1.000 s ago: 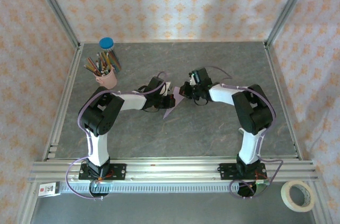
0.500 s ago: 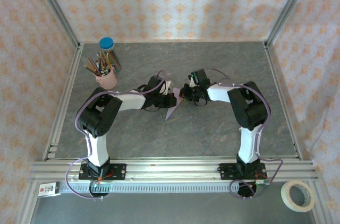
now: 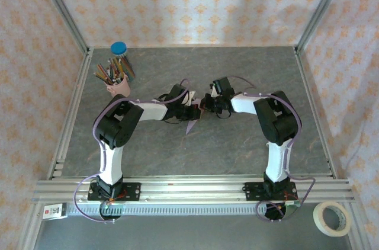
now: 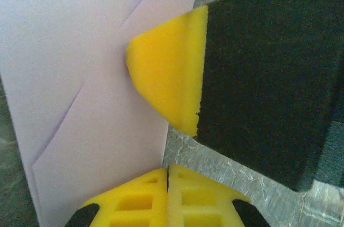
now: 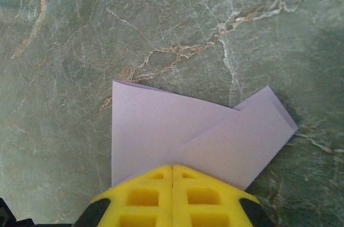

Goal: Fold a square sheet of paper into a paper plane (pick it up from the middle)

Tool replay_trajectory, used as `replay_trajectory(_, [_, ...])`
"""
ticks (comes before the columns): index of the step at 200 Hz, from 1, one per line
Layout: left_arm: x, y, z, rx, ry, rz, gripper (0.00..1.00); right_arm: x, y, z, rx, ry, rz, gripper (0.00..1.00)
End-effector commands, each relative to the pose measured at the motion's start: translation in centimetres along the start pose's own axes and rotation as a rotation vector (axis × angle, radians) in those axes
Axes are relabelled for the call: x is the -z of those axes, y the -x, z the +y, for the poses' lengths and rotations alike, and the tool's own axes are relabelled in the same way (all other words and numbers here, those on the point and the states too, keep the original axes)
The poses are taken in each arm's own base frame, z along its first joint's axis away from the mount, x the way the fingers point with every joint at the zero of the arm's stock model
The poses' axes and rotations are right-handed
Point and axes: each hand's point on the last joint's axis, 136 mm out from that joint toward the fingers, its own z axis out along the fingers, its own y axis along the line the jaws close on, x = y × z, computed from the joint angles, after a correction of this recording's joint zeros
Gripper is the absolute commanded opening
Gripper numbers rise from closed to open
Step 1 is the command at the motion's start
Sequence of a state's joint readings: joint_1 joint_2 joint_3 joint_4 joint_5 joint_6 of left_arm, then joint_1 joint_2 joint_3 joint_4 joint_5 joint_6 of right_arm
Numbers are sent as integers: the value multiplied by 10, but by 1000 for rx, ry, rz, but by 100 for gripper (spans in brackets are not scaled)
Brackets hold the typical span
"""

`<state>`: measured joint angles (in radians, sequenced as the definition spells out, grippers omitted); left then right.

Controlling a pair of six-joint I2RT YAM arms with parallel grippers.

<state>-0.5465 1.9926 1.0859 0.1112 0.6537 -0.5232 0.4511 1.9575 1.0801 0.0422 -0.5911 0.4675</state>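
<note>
The square sheet of paper [image 3: 190, 124], pale lilac, lies folded into a pointed shape with diagonal creases on the grey table, between the two arms. My left gripper [image 3: 193, 109] is shut, its yellow tips [image 4: 168, 173] resting at the right edge of the paper [image 4: 91, 103] with nothing between them. My right gripper [image 3: 205, 106] is also shut, and its tips [image 5: 172, 169] sit on top of the folded paper [image 5: 172, 122]. One of the right gripper's yellow fingertips [image 4: 169, 73] presses on the sheet just ahead of my left tips.
A pink pencil cup [image 3: 120, 86] with a blue-lidded jar [image 3: 119, 48] behind it stands at the back left. A tape roll [image 3: 331, 218] lies outside the frame at the front right. Aluminium rails edge the grey marble table [image 3: 249, 143].
Both grippers stay shut over the paper. The left arm's elbow has swung a little to the right, the right arm's elbow slightly left. The paper has barely shifted.
</note>
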Motion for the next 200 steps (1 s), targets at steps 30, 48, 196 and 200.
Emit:
replay_trajectory(30, [0,-43,33,13,135,114,0,-14,-20,-58,-49,-233,52,0])
replay_trajectory(48, [8,-64,43,9,173,157,0,-15,-21,-66,-52,-268,52,0])
replay_trajectory(196, [107,-46,8,-47,172,-88,21,28,12,35,104,19,-19,6])
replay_trajectory(200, [111,-41,7,-42,175,-112,24,32,14,40,107,27,-28,8])
